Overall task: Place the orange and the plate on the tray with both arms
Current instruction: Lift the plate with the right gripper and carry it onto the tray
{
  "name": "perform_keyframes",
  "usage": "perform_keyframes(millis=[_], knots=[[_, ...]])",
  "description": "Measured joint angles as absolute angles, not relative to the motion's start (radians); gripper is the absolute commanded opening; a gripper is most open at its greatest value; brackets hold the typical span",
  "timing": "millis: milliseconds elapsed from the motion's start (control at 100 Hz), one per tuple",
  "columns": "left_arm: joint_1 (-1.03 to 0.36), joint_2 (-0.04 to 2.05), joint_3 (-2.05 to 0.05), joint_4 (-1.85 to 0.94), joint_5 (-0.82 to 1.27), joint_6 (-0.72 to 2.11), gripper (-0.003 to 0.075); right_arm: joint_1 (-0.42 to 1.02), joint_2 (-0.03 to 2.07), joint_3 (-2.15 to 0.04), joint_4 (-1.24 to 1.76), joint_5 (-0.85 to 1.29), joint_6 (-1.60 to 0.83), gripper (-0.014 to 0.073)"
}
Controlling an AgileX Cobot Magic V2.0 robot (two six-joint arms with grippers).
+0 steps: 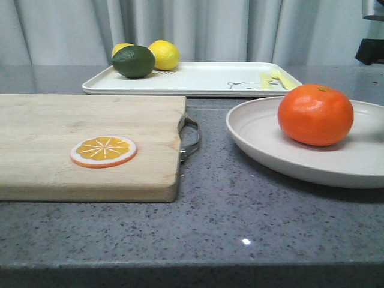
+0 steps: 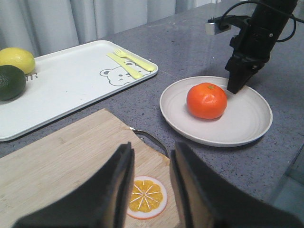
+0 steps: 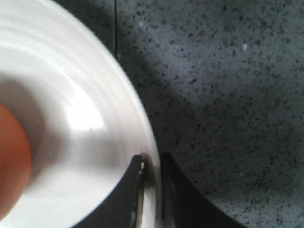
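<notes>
My right gripper [image 3: 151, 190] pinches the rim of the plate [image 1: 282, 157], one finger inside the rim and one outside, at the plate's edge far from the cutting board. The orange [image 1: 315, 114] sits on the plate, a little toward 12 o'clock of its middle, just beside my right fingers as the left wrist view shows it. My left gripper [image 2: 151, 190] hangs over the wooden cutting board [image 1: 72, 138] with its fingers spread apart and nothing between them; the orange slice [image 1: 103, 150] lies on the board right below that gap. The tray [image 1: 198, 78] lies at 12 o'clock from the board, and at about 11 o'clock from the plate, apart from both. On its far left end rest two lemons [image 1: 164, 54] and a dark green lime [image 1: 133, 61]. The board's metal handle [image 1: 189, 137] points toward the plate without touching it. All stands on the grey speckled table [image 1: 228, 228].
</notes>
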State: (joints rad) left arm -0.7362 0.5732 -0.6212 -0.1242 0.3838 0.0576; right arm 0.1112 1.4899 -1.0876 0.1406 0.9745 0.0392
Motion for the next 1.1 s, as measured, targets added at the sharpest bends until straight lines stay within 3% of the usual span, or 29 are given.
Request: perform_keyframes(millis=[380,640,1100], knots=[[-0.736,0.573,-0.621,-0.124,0.384,0.058,0.0186,0.073,1.497,-1.255,0.234,1.059,0.010,-0.0057],[-0.736,0.573,-0.621,-0.124,0.384,0.058,0.0186,0.063,1.612,-1.393,0.382,1.067,-0.040,-0.0057],[-0.736,0.573,-0.620,-0.124,0.384,0.058,0.0186,0.115,1.993,-1.953,0.443,1.129,-0.041,-0.0057]])
